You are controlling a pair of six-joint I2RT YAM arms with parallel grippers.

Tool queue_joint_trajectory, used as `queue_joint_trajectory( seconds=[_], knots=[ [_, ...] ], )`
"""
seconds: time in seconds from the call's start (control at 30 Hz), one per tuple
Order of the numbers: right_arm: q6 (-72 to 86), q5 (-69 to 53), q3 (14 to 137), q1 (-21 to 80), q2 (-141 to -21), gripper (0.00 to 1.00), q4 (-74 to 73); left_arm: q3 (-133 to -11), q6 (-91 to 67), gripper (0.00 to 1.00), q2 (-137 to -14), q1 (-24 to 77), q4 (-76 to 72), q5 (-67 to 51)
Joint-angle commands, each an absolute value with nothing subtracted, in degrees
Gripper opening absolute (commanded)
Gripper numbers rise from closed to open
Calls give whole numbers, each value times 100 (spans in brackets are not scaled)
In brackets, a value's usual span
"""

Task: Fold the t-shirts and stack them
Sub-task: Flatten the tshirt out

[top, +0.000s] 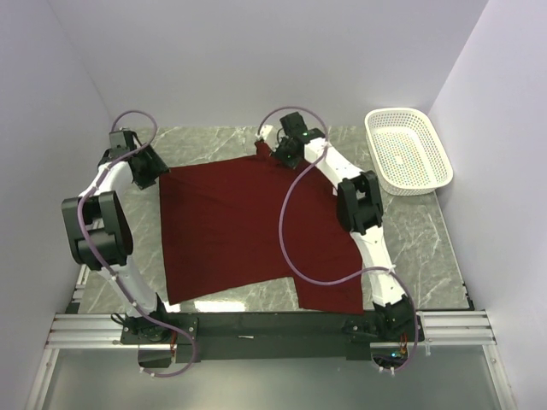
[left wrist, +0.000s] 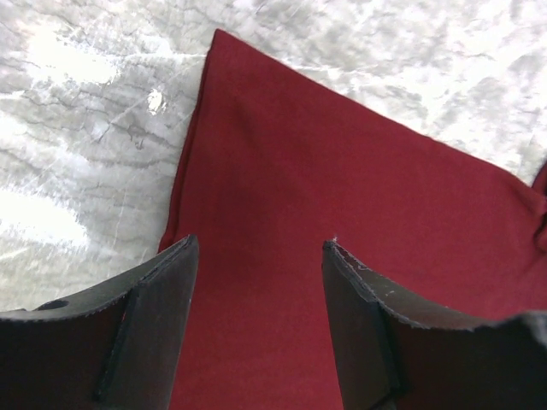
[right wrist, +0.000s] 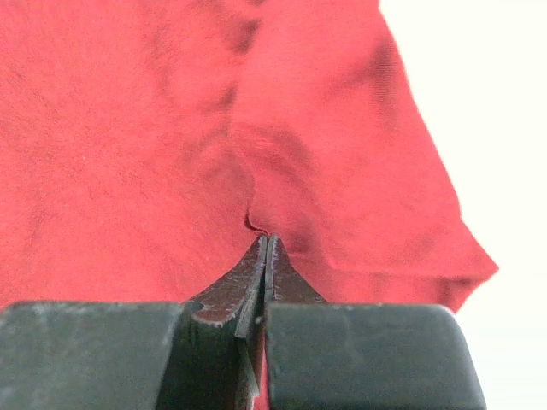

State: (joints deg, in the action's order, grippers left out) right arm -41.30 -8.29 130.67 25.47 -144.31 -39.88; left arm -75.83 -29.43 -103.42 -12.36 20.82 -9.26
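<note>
One maroon t-shirt (top: pixel 231 222) spread flat on marble table (top: pixel 410 231). Right gripper (right wrist: pixel 267 243) clamped on fabric fold at shirt's far edge. Left gripper (left wrist: pixel 261 248) jaws apart, over far-left corner, gripping nothing.

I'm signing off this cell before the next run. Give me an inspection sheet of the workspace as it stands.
Surface: grey marbled table, bare parts unmarked.
Job's things: one maroon t-shirt, spread flat, not yet folded.
Clutter: white perforated basket at the far right corner, nothing seen inside.
Grippers: left pincer open over the shirt's far left corner; right pincer shut on shirt fabric at the far edge.
Cables: lilac cables loop along both arms; the right one hangs over the shirt.
Surroundings: plain pale walls, nothing else seen.
</note>
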Motion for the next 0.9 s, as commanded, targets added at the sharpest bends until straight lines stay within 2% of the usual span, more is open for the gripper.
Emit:
queue_joint_trajectory(
  seconds=[0.0, 0.4, 0.67, 0.73, 0.87],
  knots=[
    [-3587, -1326, 13324, 2277, -13606, 0, -3639, -7936, -2944, 65, -10564, -1257, 1978, -1011],
    [-2962, -1810, 13254, 2092, -13315, 0, -3445, -8692, -2927, 61, -11539, -1318, 2083, -624],
    [-2962, -1881, 13236, 2057, -13272, 0, -3524, -9649, -2760, 50, -12181, -1397, 2346, -501],
    [-2953, -1890, 13201, 2065, -13237, 0, -3524, -10009, -2742, 44, -12471, -1397, 2513, -649],
    [-2953, -1881, 13157, 2048, -13201, 0, -3498, -10318, -2760, 40, -12797, -1397, 2663, -773]
  ],
)
